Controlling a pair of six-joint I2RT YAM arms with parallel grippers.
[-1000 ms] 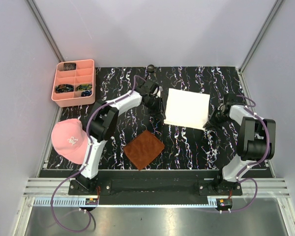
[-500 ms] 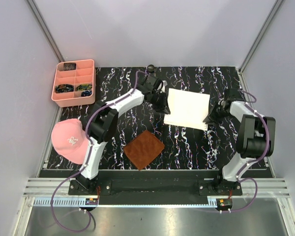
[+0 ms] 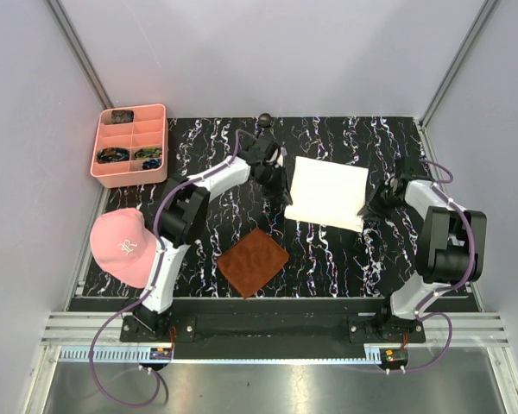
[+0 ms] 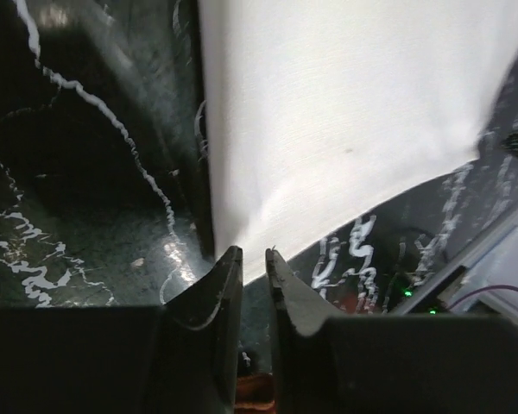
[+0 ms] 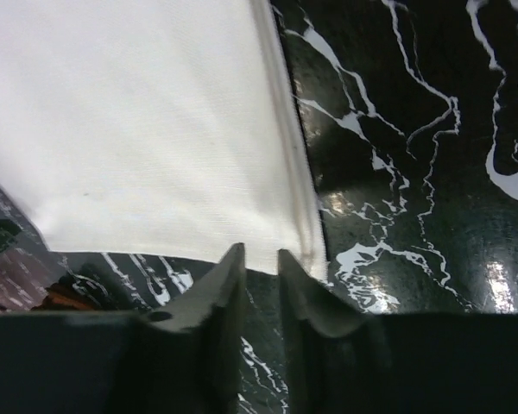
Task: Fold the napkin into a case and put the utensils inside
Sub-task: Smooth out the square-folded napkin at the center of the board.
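Napkin (image 3: 328, 191): folded and layered, mid-surface (image 3: 328, 259), between both grippers.
Done: by my read, an early fold only; no narrow case yet.
Remaining: more folds, then the utensils, which I can't pick out.
Axis: nearly square, slightly longer left-right, right end skewed toward the bases.
Left gripper (image 4: 252, 256): almost pressed together at the near-left corner; can't tell if it pinches cloth.
Right gripper (image 5: 259, 252): likewise, at the near-right corner.

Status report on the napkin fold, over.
Left gripper, right gripper: nearly closed at napkin near corners, grip unconfirmed. No case yet. Brown mat apart, not blocking.
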